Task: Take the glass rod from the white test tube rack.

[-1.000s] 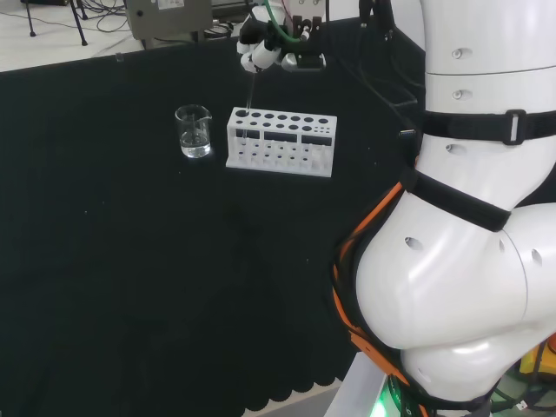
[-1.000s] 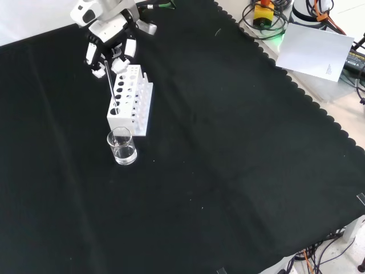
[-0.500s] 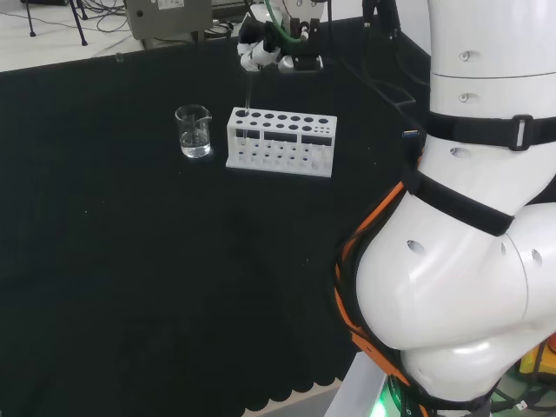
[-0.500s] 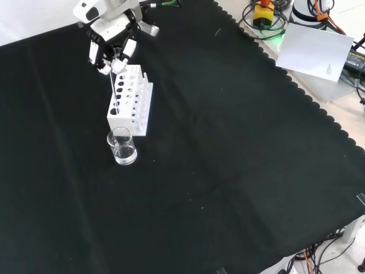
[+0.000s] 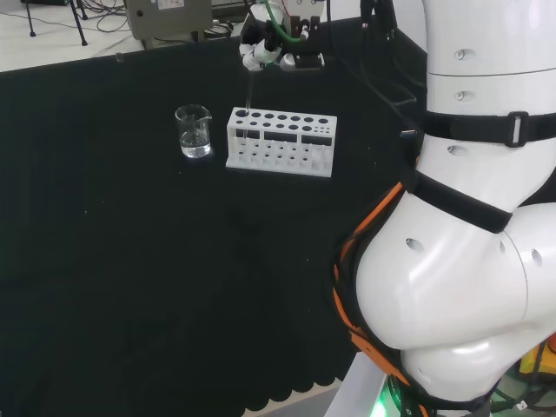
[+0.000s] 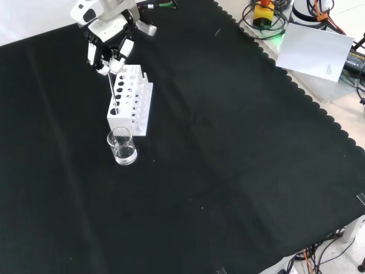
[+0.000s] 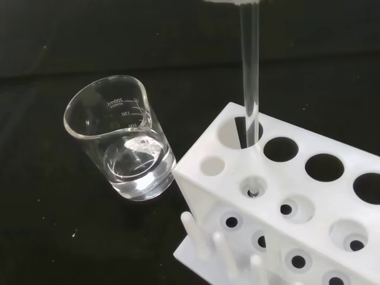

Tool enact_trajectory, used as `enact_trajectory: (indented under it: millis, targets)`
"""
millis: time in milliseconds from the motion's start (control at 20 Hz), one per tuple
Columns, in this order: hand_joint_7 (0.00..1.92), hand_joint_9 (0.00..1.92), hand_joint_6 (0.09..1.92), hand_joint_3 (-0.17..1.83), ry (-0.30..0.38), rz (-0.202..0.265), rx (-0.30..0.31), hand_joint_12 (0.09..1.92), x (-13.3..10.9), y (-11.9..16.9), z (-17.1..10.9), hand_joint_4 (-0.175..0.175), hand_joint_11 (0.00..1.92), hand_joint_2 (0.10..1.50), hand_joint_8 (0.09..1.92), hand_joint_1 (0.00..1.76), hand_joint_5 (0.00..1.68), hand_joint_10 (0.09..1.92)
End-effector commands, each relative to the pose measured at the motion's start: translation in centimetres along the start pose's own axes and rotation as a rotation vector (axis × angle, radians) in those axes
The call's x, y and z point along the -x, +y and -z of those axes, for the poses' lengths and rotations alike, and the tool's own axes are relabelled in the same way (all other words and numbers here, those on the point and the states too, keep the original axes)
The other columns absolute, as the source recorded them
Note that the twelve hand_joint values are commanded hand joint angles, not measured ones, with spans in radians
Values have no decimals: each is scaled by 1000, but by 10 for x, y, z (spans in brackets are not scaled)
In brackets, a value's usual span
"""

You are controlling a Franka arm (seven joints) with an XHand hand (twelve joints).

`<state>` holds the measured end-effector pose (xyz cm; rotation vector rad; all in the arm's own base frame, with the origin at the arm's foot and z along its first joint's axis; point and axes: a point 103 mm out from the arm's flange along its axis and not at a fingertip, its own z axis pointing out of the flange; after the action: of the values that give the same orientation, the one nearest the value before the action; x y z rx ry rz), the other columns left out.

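Clear glass rod (image 7: pixel 249 71) upright, lower end inside the end hole of the white rack (image 7: pixel 309 196), not yet clear of it. Upper end pinched between the curled fingers of the black and white hand (image 6: pixel 108 48), seen in the front view at about 11 o'clock on the black cloth (image 6: pixel 228 171), directly above the far end of the rack (image 6: pixel 130 100). Same hand (image 5: pixel 265 48) in the head view near 12 o'clock, over the left end of the rack (image 5: pixel 281 142), with the rod (image 5: pixel 248 91) a thin line running down from it into the corner hole.

Printed on the beaker (image 7: pixel 122 148): a volume scale in white, too small and tilted to quote reliably. No other writing legible on rack or cloth.

Beaker just beside the rack's end, at roughly 9 o'clock from it in the head view (image 5: pixel 193 130) and roughly 6 o'clock from it in the front view (image 6: pixel 121 146), apart from it, upright, with a little clear liquid at the bottom. Other rack holes open, with small pegs along the lower edge in the wrist view. Nothing between the rod and the space above it except the hand itself. White arm links (image 5: pixel 469 217) large at 3 o'clock in the head view. White sheet of paper (image 6: pixel 316 51) beyond the cloth's scalloped edge at about 2 o'clock in the front view, among cables.
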<state>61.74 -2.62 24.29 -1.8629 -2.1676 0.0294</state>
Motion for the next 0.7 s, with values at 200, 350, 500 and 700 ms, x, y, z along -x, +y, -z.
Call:
enact_trajectory:
  millis: [200,350,500,700]
  targets:
    - [1111,1654,535,-7,92,31,217,712,-13,-6,9,-175,1714,1070,1121,1292,1112,923]
    - [1151,1689,380,-125,103,44,249,644,-26,-10,26,-175,1729,1101,1061,1302,1200,853]
    - [1158,1692,340,-170,87,57,262,621,-41,-19,42,-175,1731,1117,1055,1305,1224,831]
    - [1164,1701,296,-175,83,60,273,609,-58,-33,62,-175,1735,1115,1045,1306,1245,807]
